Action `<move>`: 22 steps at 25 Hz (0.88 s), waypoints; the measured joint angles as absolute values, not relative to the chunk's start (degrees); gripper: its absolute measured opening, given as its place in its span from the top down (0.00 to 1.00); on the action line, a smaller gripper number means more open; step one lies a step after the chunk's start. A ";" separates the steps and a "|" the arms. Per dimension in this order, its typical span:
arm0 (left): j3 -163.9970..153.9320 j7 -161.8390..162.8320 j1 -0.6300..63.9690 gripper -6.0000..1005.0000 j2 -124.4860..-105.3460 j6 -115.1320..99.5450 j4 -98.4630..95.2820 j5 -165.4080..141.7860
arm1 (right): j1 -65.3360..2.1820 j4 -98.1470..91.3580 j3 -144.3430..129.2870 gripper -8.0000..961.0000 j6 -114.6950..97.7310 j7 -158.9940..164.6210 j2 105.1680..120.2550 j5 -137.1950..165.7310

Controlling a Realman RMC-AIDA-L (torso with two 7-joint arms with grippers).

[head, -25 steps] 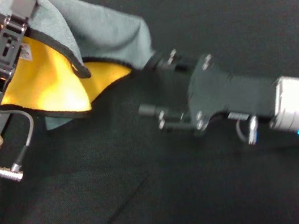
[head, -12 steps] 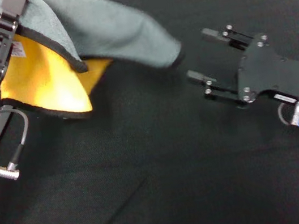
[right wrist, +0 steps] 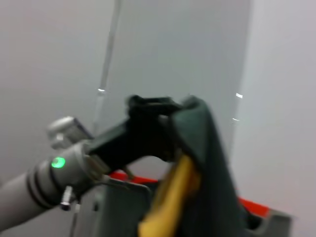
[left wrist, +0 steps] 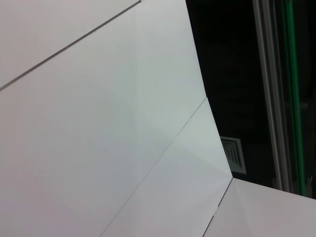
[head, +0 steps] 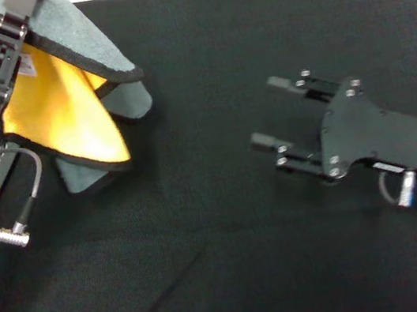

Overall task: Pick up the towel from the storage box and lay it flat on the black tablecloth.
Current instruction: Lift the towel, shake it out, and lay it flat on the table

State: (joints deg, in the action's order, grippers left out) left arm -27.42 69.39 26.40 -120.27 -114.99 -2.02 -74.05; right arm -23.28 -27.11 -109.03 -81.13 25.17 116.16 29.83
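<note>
Hanging folded from the left pincer (head: 10, 21), which is clamping its upper edge high at the far-left: the towel (head: 64, 108), yellow face and grey-green face both showing, lower corners drooping just over the black tablecloth (head: 234, 264), probably so the cloth can unfold before being laid down. Waiting well apart to the right, low above the bench: the right pincer (head: 273, 113), fingers spread wide and gripping nothing, pointing toward the towel, seemingly to catch a free corner.

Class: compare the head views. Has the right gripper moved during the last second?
Yes. The right gripper has drawn back from the towel toward the robot's right across the black tablecloth, jaws open and empty.
</note>
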 joint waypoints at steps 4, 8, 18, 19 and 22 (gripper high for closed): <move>-27.42 69.34 26.72 0.92 -120.32 -114.71 -1.91 -74.06 | -23.86 -32.28 -112.29 0.36 -77.65 22.58 116.19 29.35; -27.42 69.19 26.72 0.92 -120.39 -114.51 -1.61 -74.08 | -24.07 -37.07 -114.60 0.36 -74.00 16.88 116.18 28.54; -27.67 68.56 26.72 0.92 -120.49 -114.18 -1.33 -74.34 | -24.41 -43.31 -126.00 0.37 -70.37 -6.83 116.18 13.73; -27.71 68.56 26.72 0.92 -120.50 -114.13 -1.33 -74.35 | -24.42 -43.74 -126.98 0.37 -70.31 -8.96 116.18 12.14; -27.75 68.55 26.72 0.92 -120.56 -114.01 -1.32 -74.47 | -24.64 -44.85 -130.08 0.38 -69.72 -15.68 116.19 6.54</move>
